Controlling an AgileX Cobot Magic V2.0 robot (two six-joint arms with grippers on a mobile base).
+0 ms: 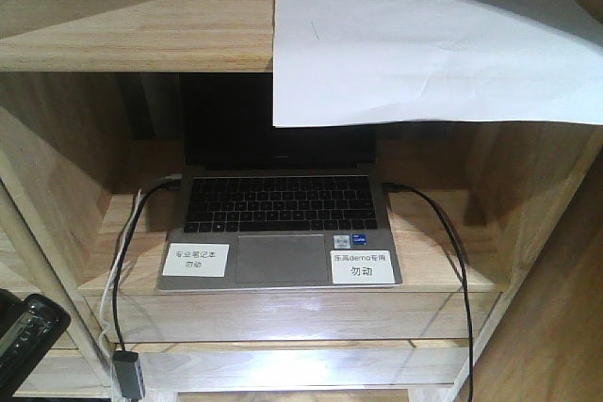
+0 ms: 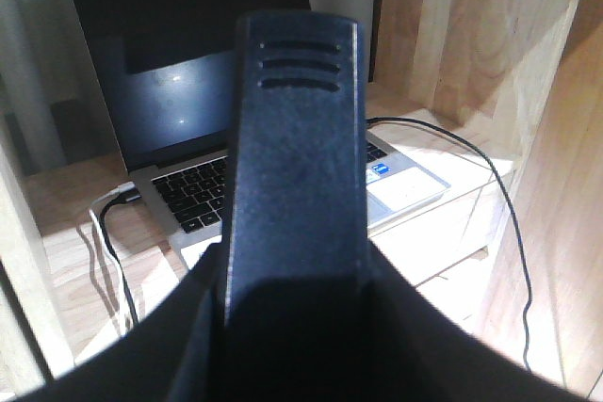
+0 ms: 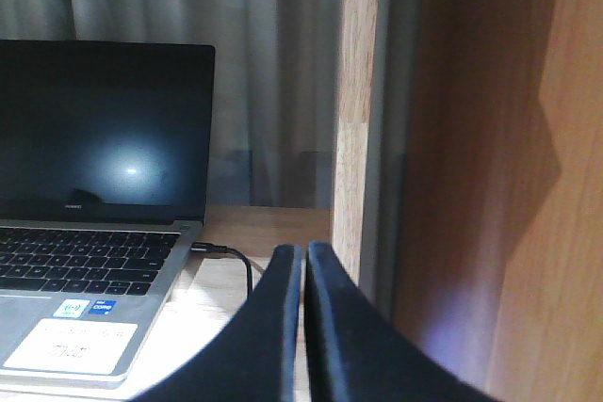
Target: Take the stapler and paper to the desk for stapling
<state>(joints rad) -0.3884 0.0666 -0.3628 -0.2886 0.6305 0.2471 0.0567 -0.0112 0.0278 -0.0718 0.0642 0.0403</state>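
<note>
A black stapler (image 2: 294,138) with three grooves near its tip stands between the jaws of my left gripper (image 2: 294,275), which is shut on it. It points toward the laptop, and its underside is hidden. The white paper (image 1: 424,44) lies on the upper shelf of the wooden unit, with its front part hanging over the shelf edge above the laptop. My right gripper (image 3: 303,256) is shut with nothing between its fingers. It sits low by the unit's right upright. The desk is out of view.
An open grey laptop (image 1: 283,223) with two white labels fills the middle compartment of the shelving unit (image 1: 113,35). Black cables (image 1: 457,251) run from both of its sides. A wooden upright (image 3: 363,110) stands close in front of my right gripper.
</note>
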